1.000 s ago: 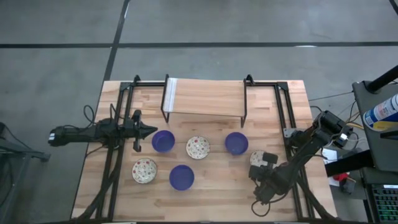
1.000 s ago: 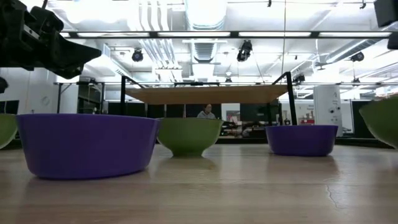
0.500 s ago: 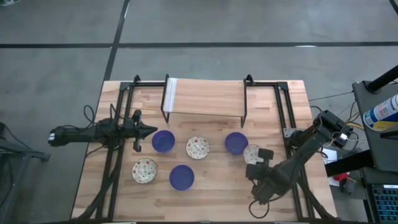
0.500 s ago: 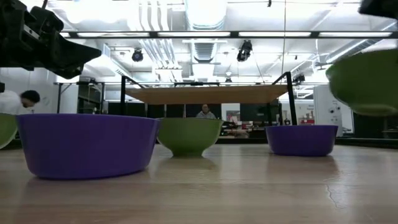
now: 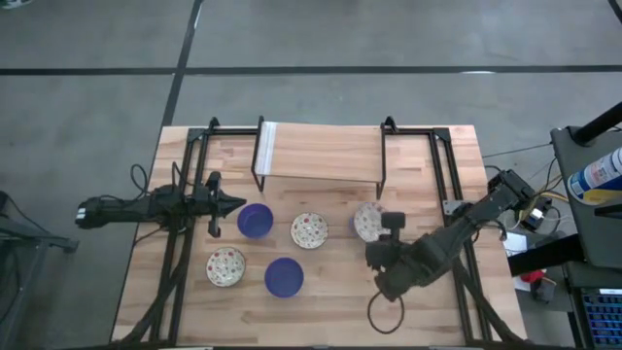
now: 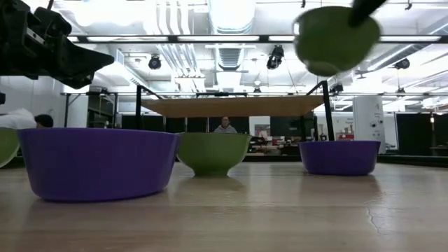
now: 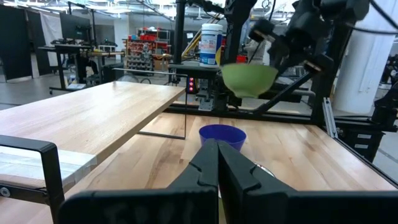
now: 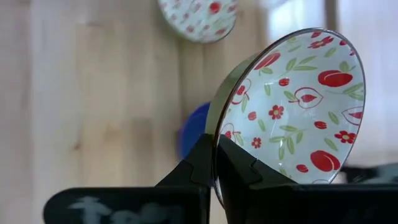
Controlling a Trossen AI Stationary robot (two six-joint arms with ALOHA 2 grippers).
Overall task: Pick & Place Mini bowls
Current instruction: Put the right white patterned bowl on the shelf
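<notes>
Six mini bowls show. In the high view two blue ones and two white red-patterned ones sit on their bases on the table. My right gripper is shut on a third patterned bowl, green outside, high over the third blue bowl. My left gripper is shut and hovers just left of the blue bowl at the table's middle left, touching nothing. My right gripper pinches the patterned bowl's rim, one finger inside the bowl and one on its green outer wall. The bowl is lifted clear of the table and tilted, its patterned inside facing the wrist camera.
A wooden shelf on a black frame stands across the far half of the table. Black rails run along both sides. Bare wood lies toward the near edge. People show far off in the room.
My right gripper has carried the patterned bowl from the table's right side up and toward the left and far edge, ending over the right-hand blue bowl. In the low view the bowl has risen from table height to well above the other bowls.
</notes>
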